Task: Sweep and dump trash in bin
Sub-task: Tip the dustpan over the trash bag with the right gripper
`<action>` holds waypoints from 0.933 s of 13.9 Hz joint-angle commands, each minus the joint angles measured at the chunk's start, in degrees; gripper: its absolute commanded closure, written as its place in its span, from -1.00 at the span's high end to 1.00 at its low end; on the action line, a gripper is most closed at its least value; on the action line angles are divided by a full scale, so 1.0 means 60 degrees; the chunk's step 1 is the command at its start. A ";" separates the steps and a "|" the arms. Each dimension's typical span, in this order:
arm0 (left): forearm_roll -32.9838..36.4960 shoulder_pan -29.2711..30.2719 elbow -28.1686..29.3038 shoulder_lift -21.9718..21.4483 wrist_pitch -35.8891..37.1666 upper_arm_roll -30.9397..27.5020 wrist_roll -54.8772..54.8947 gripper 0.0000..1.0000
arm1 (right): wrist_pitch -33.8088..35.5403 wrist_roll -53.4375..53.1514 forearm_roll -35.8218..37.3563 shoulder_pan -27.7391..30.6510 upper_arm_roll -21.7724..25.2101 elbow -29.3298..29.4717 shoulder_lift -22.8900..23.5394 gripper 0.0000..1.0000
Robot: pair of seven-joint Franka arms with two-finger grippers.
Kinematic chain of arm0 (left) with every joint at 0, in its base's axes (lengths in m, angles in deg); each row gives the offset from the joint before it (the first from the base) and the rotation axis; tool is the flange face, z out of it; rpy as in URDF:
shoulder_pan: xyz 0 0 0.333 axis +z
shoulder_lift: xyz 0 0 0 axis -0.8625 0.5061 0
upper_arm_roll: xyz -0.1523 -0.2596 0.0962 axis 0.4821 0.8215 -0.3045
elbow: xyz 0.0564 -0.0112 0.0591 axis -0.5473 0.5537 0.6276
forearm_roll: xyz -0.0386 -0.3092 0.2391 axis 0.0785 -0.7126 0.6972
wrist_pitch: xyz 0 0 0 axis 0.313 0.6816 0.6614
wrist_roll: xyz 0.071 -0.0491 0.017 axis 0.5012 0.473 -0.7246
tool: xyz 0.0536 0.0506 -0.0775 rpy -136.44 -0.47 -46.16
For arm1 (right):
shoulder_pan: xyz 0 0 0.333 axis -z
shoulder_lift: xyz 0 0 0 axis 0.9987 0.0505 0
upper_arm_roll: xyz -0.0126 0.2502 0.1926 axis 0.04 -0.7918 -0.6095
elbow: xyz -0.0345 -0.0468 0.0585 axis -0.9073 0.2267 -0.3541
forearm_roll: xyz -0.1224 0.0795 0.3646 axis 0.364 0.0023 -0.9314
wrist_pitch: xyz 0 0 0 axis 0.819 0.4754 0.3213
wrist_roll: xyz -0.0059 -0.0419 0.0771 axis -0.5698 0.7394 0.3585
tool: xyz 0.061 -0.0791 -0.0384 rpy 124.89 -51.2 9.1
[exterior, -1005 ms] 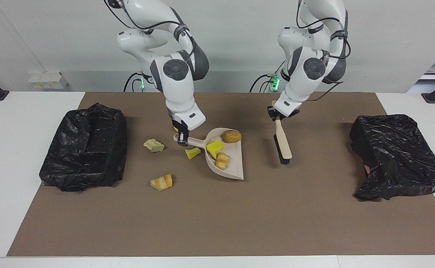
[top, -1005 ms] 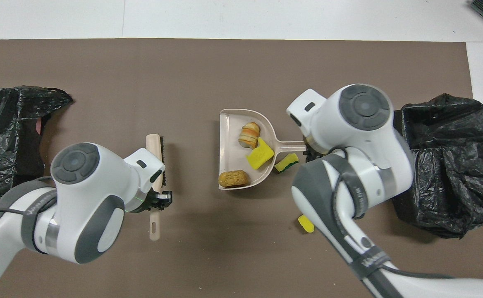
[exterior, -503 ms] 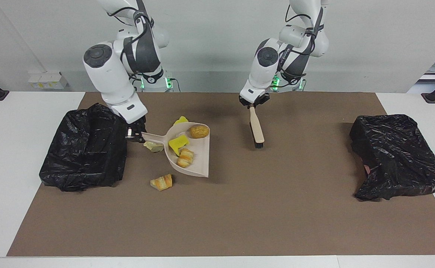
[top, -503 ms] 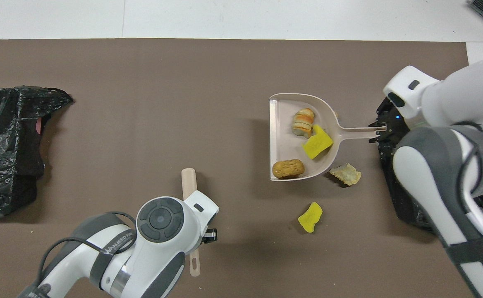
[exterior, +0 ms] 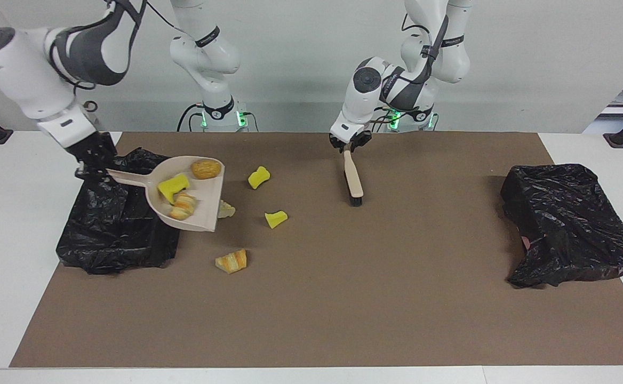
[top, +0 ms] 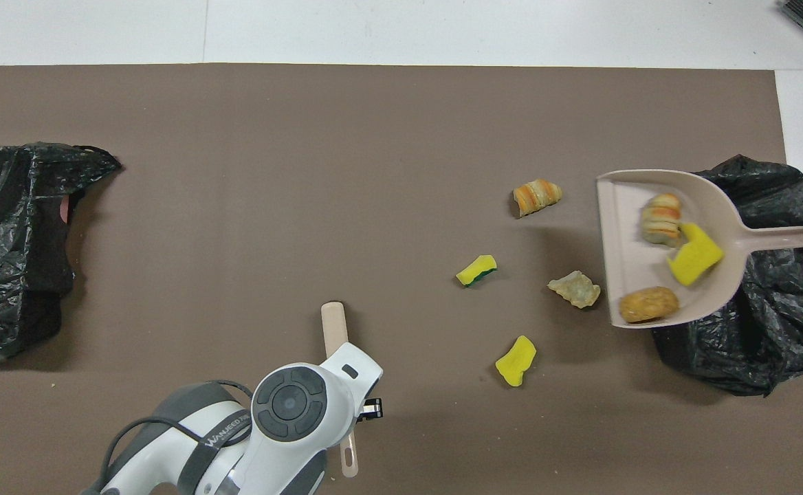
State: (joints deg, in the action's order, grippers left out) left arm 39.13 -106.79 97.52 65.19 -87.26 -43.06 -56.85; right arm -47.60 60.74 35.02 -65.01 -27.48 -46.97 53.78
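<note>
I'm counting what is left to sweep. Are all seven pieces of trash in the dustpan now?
No: the dustpan carries only three pieces, while four others lie on the brown mat.

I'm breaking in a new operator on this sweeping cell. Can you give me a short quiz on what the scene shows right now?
1. How many trash pieces lie in the dustpan, and how many lie on the brown mat?
2. True or false: the left claw holds the dustpan.
3. The raised dustpan is partly over which thing?
A. the black bin bag at the right arm's end
B. the black bag at the left arm's end
C. the brush

Key
1. Three in the dustpan, four on the mat.
2. False. The right claw grips its handle, and the left claw is at the brush handle.
3. A
</note>
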 commanded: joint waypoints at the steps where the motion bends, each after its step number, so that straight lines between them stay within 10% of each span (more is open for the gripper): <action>1: -0.0033 0.0801 -0.0787 -0.0241 0.1067 -0.0146 0.0174 1.00 | 0.0119 0.1604 -0.0197 0.1264 -0.0090 0.0376 -0.0003 -1.00; 7: 0.0493 0.3262 -0.2967 -0.0008 0.2253 -0.0146 0.2163 1.00 | -0.0671 0.2282 0.1339 0.1768 0.0012 0.0215 -0.0091 -1.00; 13: 0.0977 0.4978 -0.5386 0.0666 0.3851 -0.0146 0.4610 1.00 | -0.0658 -0.0643 0.3931 0.0553 -0.0002 -0.0311 -0.0382 -1.00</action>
State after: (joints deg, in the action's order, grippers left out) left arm 43.17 -79.61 71.35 65.59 -68.47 -44.61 -32.87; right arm -51.32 62.11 54.49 -59.89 -27.25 -46.22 53.78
